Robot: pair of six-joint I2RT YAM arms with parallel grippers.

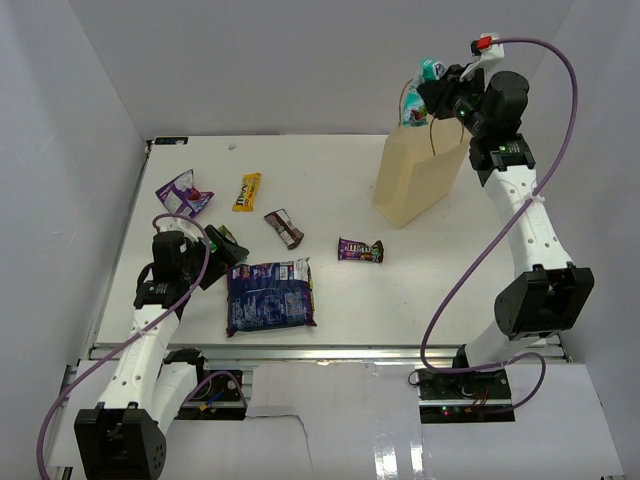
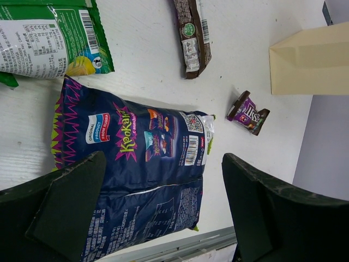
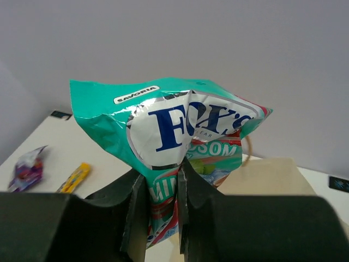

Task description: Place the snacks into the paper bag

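Note:
My right gripper (image 1: 428, 90) is shut on the teal candy bag (image 1: 431, 70) and holds it above the mouth of the tan paper bag (image 1: 418, 178). In the right wrist view the teal candy bag (image 3: 169, 123) is pinched between my fingers (image 3: 136, 213), with the paper bag (image 3: 272, 176) below. My left gripper (image 1: 230, 252) is open and empty, low over the table just left of the large dark blue bag (image 1: 270, 296). In the left wrist view that dark blue bag (image 2: 136, 164) lies between and beyond my open jaws. The green-white pouch (image 2: 49, 38) lies beside it.
A yellow bar (image 1: 247, 191), a brown bar (image 1: 284, 228) and a small purple pack (image 1: 360, 250) lie mid-table. Another purple pack lies at the far left. The table's metal front edge (image 2: 180, 248) is close under my left gripper. White walls enclose the table.

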